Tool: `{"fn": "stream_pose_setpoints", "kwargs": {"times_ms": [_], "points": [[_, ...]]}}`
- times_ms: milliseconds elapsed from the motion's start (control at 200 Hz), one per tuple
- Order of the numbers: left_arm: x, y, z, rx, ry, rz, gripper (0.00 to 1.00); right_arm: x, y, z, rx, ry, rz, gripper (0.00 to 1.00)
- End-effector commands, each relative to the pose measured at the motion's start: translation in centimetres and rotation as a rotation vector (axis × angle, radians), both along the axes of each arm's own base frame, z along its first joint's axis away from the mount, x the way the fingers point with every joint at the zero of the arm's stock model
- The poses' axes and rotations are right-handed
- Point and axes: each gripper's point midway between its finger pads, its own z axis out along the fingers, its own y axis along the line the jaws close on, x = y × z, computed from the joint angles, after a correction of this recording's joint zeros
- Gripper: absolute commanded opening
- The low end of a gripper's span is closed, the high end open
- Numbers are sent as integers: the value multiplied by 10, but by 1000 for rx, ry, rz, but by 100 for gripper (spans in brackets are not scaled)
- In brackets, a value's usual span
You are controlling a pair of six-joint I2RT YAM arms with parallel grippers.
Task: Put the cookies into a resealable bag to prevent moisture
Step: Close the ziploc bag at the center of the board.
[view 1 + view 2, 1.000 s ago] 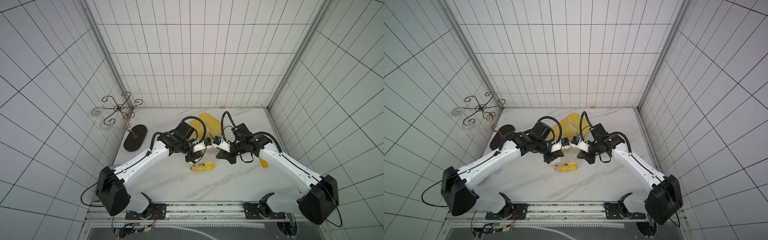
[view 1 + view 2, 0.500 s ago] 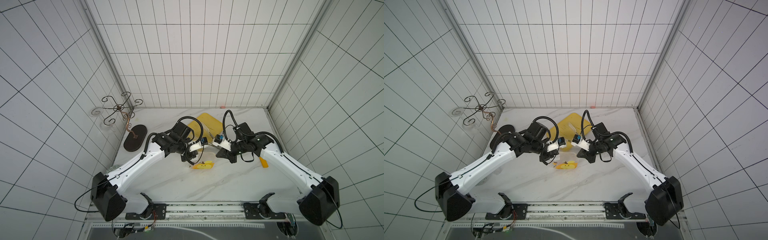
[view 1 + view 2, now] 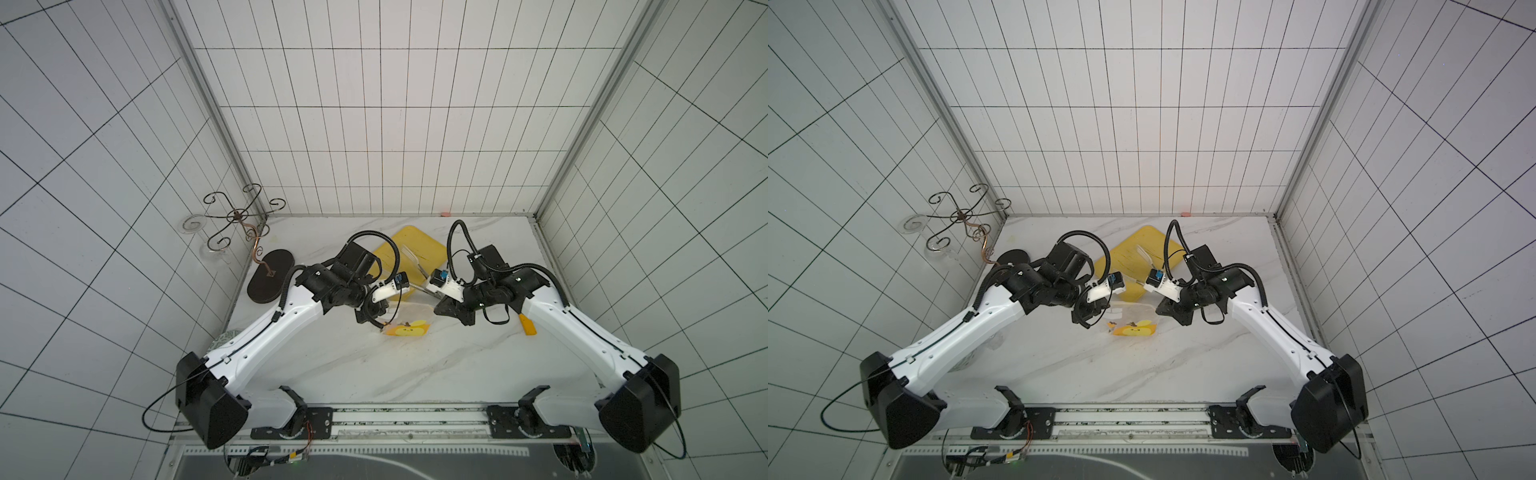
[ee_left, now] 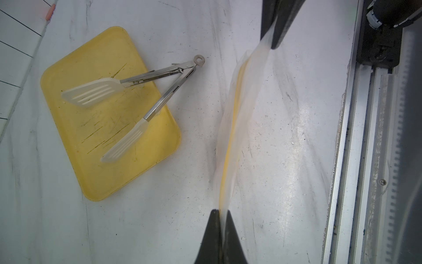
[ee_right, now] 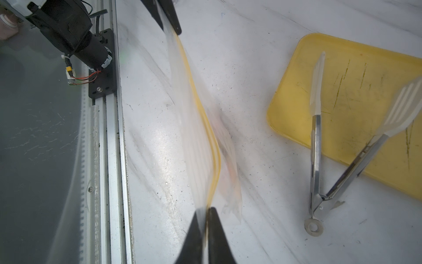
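Observation:
The resealable bag (image 3: 408,328) (image 3: 1136,328), clear with a yellow-orange print, is stretched between my two grippers just above the marble. My left gripper (image 4: 220,211) (image 3: 371,323) is shut on one top corner of the bag (image 4: 235,118). My right gripper (image 5: 206,209) (image 3: 439,309) pinches the opposite corner of the bag (image 5: 198,128), jaws together on the film. The bag is seen edge-on and blurred in both wrist views. Small dark specks (image 3: 1133,324) and a pinkish blur (image 5: 231,169) show inside the bag; I cannot make out the cookies clearly.
A yellow tray (image 3: 428,249) (image 4: 127,173) (image 5: 296,68) lies behind the bag with metal tongs (image 4: 159,102) (image 5: 315,148) across it. A black oval stand (image 3: 270,280) with wire hooks is at the back left. An orange piece (image 3: 528,326) lies under my right arm. The front rail (image 4: 365,137) runs close by.
My left gripper has shifted slightly left, widening the gap between the two grippers. The bag has stayed in about the same spot.

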Motion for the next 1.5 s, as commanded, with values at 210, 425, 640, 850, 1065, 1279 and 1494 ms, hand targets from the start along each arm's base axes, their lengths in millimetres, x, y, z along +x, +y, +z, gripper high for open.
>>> {"fn": "stream_pose_setpoints", "kwargs": {"times_ms": [210, 425, 640, 850, 1065, 1279, 1494], "points": [[-6, -23, 30, -155, 30, -64, 0, 15, 57, 71, 203, -432, 125, 59], [4, -17, 27, -150, 64, -16, 0, -11, 75, 48, 189, -313, 268, 55], [1, -16, 28, -171, 68, -20, 0, 4, 68, 23, 63, -285, 213, 14], [1, -7, 28, -191, 68, 5, 0, 8, 60, 20, 53, -264, 181, 0], [-1, -3, 21, -197, 74, 8, 0, 7, 43, 26, 46, -306, 117, 23], [0, -1, 25, -201, 69, 15, 0, 4, 29, 12, -3, -235, 107, 0], [-1, 0, 29, -220, 72, 19, 0, 12, 9, -7, -99, -280, 50, 27]]}}
